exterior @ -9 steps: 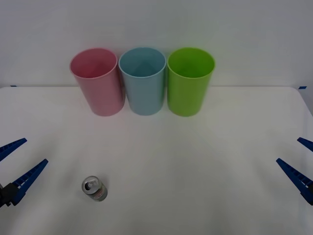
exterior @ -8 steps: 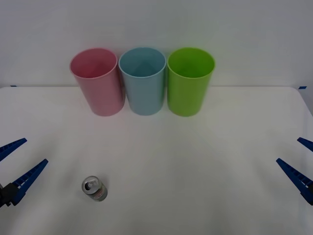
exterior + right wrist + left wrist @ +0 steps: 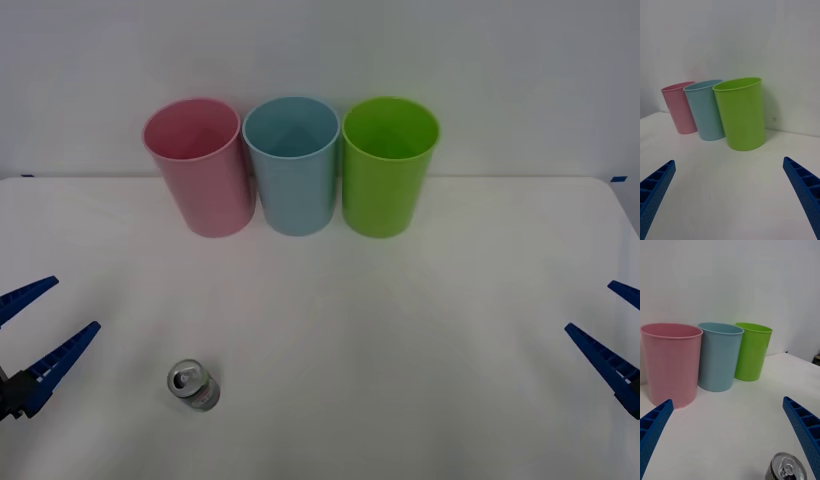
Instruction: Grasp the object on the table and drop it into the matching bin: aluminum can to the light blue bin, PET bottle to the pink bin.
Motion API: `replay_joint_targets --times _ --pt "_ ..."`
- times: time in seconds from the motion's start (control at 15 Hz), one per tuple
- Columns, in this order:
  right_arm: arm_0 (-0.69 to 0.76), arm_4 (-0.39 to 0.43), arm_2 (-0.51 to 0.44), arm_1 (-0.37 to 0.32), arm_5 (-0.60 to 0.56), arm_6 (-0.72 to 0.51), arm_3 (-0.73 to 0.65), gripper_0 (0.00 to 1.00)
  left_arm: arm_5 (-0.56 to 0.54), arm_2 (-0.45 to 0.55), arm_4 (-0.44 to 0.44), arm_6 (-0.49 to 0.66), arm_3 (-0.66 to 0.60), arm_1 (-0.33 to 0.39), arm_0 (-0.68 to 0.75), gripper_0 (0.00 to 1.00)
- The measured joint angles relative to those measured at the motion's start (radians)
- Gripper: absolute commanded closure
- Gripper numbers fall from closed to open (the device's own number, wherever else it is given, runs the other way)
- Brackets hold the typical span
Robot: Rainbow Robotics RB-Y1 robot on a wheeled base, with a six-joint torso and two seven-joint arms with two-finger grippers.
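Just beside the left gripper point(image 3: 30, 335), toward the table's middle, the aluminum can point(image 3: 193, 386) stands upright in the front view, apart from both blue ribbed fingers, which are spread wide. Its silver pull-tab top faces up; the print on its dark side is too small to read. The right gripper point(image 3: 618, 335) hangs at the opposite edge of the table point(image 3: 420, 330), well apart from the can, fingers equally wide and holding nothing. Ahead of both grippers, at the far edge, three smooth plastic bins stand in a touching row: the pink bin point(image 3: 199, 165) nearest the left gripper's side, the light blue bin point(image 3: 292, 163) in the middle, the lime green bin point(image 3: 388, 163) toward the right gripper. Each tapers downward from a round rim. The tabletop is plain matte white, and a bare pale wall point(image 3: 500, 70) rises behind.

From the right wrist, the green bin point(image 3: 741, 112) stands closest ahead between the spread fingers point(image 3: 805, 189), with the blue bin point(image 3: 706, 110) and pink bin point(image 3: 679, 108) behind it, all on the white surface.

From the left wrist, the pink bin point(image 3: 672, 363) is nearest, then the blue bin point(image 3: 719, 356) and green bin point(image 3: 751, 350). The can's silver top point(image 3: 787, 467) sits just inside one open finger point(image 3: 803, 427), untouched.
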Motion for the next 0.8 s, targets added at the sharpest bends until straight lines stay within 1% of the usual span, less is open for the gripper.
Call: replay_joint_targets --times 0.13,0.33,0.47,0.8 --pt "0.0 0.0 0.0 0.0 0.0 0.0 0.0 0.0 -0.003 -0.006 0.008 -0.006 0.0 0.043 0.027 0.0" --pt "0.0 0.0 0.0 0.0 0.0 0.0 0.0 0.0 -0.004 -0.036 0.017 -0.018 0.0 0.127 0.069 0.0" --pt "0.0 0.0 0.0 0.0 0.0 0.0 0.0 0.0 -0.004 -0.056 0.024 -0.028 0.001 0.163 0.089 0.0" --pt "0.0 0.0 0.0 0.0 0.0 0.0 0.0 0.0 -0.018 -0.087 0.023 -0.054 0.003 0.227 0.12 0.0"
